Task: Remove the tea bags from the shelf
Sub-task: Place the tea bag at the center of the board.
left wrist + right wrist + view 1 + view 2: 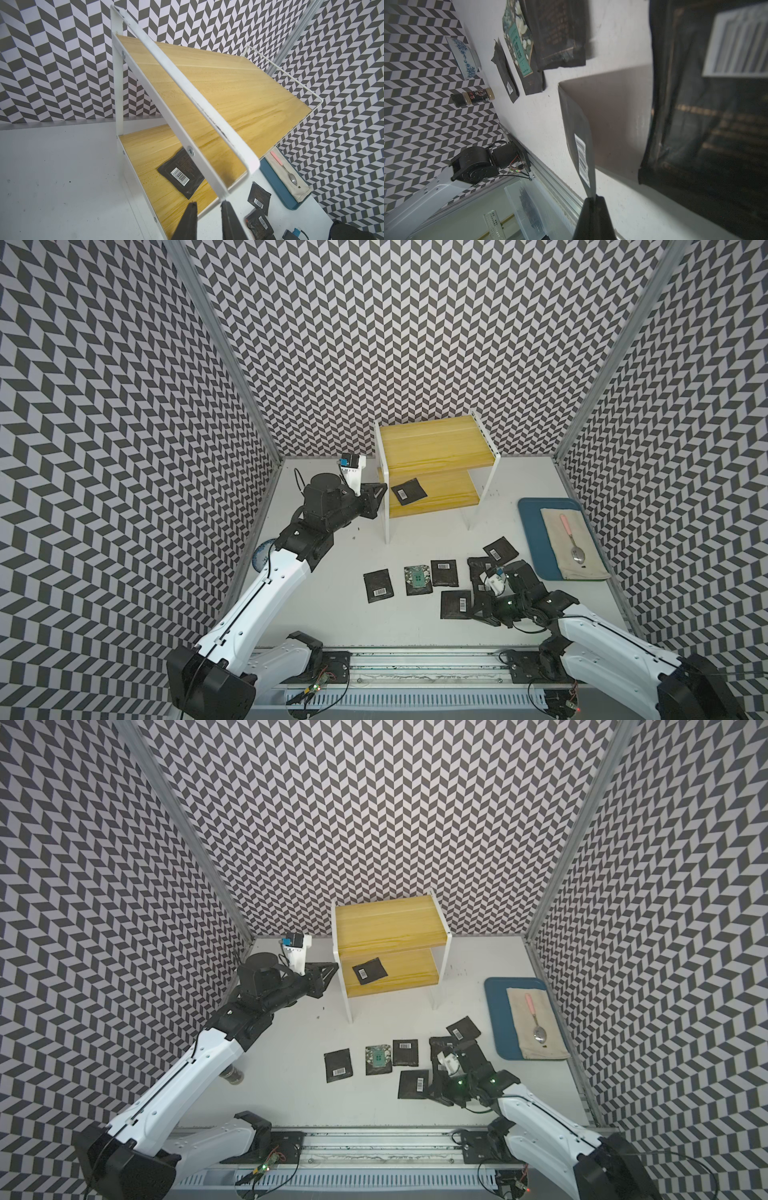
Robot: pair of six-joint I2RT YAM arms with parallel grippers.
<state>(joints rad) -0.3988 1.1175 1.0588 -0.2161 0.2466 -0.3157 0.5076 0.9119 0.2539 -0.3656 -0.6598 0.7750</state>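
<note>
One tea bag (409, 491) is seen lying flat on the lower board of the shelf (440, 443), centre of frame in both top views, barcode label up. The left gripper (380, 490) is held just left of the shelf's white side frame, jaws slightly parted, nothing between them. At lower right the right gripper (593, 200) is pressed together on the edge of a labelled sachet (581, 149), low over the worktop (332, 572). Other sachets (378, 585) are spread on the worktop below the shelf, a green-white patterned sachet (417, 580) among them.
</note>
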